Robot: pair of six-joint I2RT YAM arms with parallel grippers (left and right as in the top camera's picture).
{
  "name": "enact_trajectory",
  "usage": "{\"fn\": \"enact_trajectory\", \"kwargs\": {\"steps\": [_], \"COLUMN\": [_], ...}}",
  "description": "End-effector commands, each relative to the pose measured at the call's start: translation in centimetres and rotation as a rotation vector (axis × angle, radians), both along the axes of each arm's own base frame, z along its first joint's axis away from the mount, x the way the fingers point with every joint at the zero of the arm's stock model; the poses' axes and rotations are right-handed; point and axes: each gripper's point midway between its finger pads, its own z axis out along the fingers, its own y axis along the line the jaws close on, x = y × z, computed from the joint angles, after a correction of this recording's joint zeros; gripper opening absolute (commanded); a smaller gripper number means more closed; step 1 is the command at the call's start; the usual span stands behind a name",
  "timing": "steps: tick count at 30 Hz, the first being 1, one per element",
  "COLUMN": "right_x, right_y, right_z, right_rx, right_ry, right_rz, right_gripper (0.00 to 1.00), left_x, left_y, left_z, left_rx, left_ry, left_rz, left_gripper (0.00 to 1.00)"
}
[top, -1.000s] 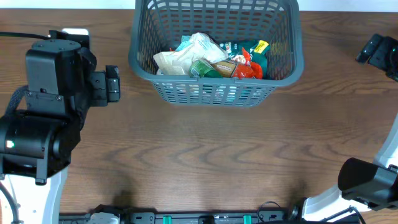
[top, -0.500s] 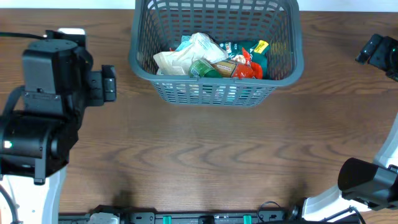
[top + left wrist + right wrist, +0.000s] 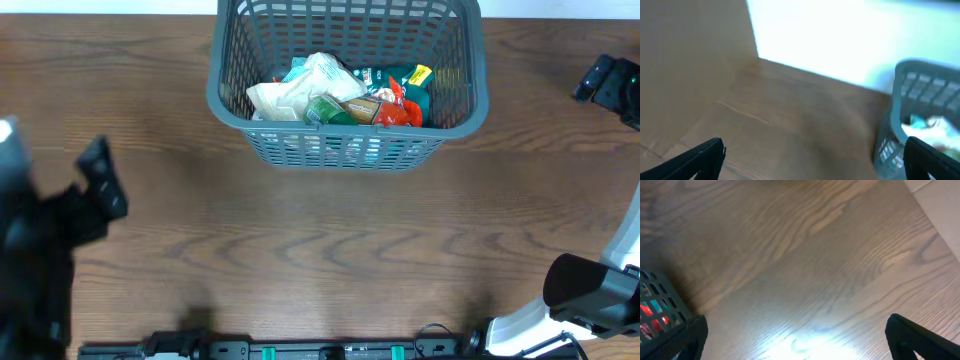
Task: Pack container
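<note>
The container (image 3: 345, 128), a dark grey lattice basket, stands at the back middle of the wooden table. It holds a white bag (image 3: 300, 90), a green packet (image 3: 333, 110), a red packet (image 3: 402, 114) and a teal packet (image 3: 412, 82). My left gripper (image 3: 100, 188) shows as a dark blur near the left edge, well left of and below the basket. The left wrist view shows the left gripper (image 3: 812, 165) open over bare wood, with the container (image 3: 920, 95) at its right. My right gripper (image 3: 606, 84) is at the far right edge. In its own view the right gripper (image 3: 797, 345) is open and empty, with the container's corner (image 3: 660, 305) at lower left.
The right arm's base (image 3: 595, 290) stands at the front right corner. A bar of hardware (image 3: 320, 350) runs along the table's front edge. In the left wrist view a bright white area (image 3: 830, 35) lies beyond the table's far edge.
My left arm has swung quickly away from beside the basket's left wall, down and to the left, and is now motion-blurred. The right arm and the basket have not moved.
</note>
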Motion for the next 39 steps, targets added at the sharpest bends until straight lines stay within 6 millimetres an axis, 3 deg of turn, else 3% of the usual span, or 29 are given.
{"fn": "enact_trajectory", "kwargs": {"steps": [1, 8, 13, 18, 25, 32, 39], "right_x": [-0.2, -0.2, -0.2, -0.2, -0.2, -0.2, -0.2], "right_y": [-0.4, -0.4, -0.4, -0.4, -0.4, -0.4, -0.4], "right_z": [0.0, 0.0, 0.0, 0.0, 0.0, 0.0, 0.0], "right_rx": [-0.005, -0.005, -0.005, -0.005, -0.005, -0.005, -0.005], "right_ry": [0.002, 0.002, 0.002, 0.002, 0.002, 0.002, 0.002], "right_rz": [-0.017, -0.017, -0.017, -0.017, -0.017, -0.017, -0.017], "right_gripper": [0.99, 0.99, 0.99, 0.99, 0.99, 0.99, 0.99], "left_x": [-1.4, -2.3, -0.8, 1.2, 3.4, 3.5, 3.4], "left_y": [0.8, 1.5, 1.5, 1.4, 0.8, 0.8, -0.1], "left_z": [-0.6, -3.1, -5.7, -10.2, -15.4, -18.4, -19.9], "left_rx": [-0.094, -0.137, -0.174, -0.295, -0.322, -0.321, -0.334], "left_ry": [-0.058, -0.163, -0.242, -0.294, -0.346, -0.409, -0.447], "left_rz": [0.082, 0.136, 0.139, 0.156, 0.11, 0.098, 0.039], "left_gripper": [0.99, 0.99, 0.99, 0.99, 0.99, 0.99, 0.99]}}
